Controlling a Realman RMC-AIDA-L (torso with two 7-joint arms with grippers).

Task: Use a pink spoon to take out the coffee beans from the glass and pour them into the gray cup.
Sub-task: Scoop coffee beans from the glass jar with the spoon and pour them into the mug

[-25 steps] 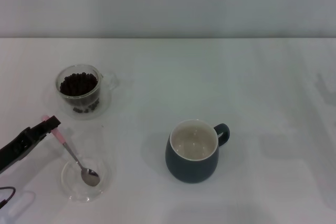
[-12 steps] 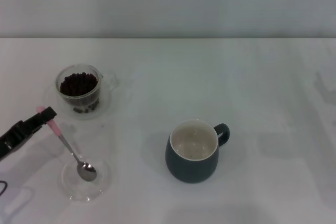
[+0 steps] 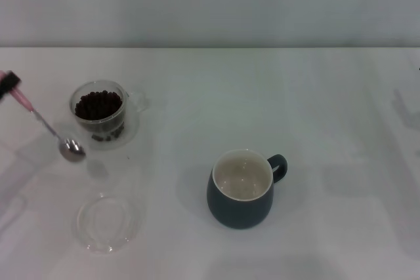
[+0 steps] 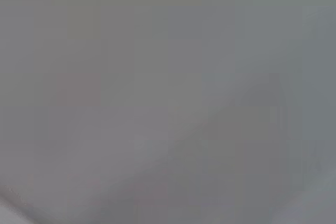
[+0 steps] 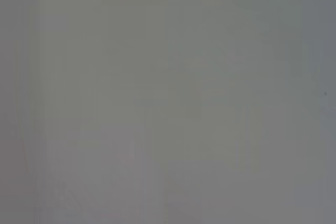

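In the head view my left gripper (image 3: 9,84) shows only as a dark tip at the left edge, shut on the pink spoon (image 3: 46,124). The spoon hangs in the air, handle up, its silver bowl low and just left of the glass (image 3: 100,110). Coffee beans (image 3: 98,105) fill the glass. The gray cup (image 3: 241,188) stands at the front middle, cream inside, handle to the right, with nothing in it. Both wrist views show only plain grey. My right gripper is out of view.
A flat clear glass dish (image 3: 107,221) lies on the white table in front of the glass, with nothing on it. A second clear saucer (image 3: 125,137) sits under the glass.
My left gripper has lifted the spoon out of the flat dish and carried it up and back, to the left of the glass. The dish now holds nothing.
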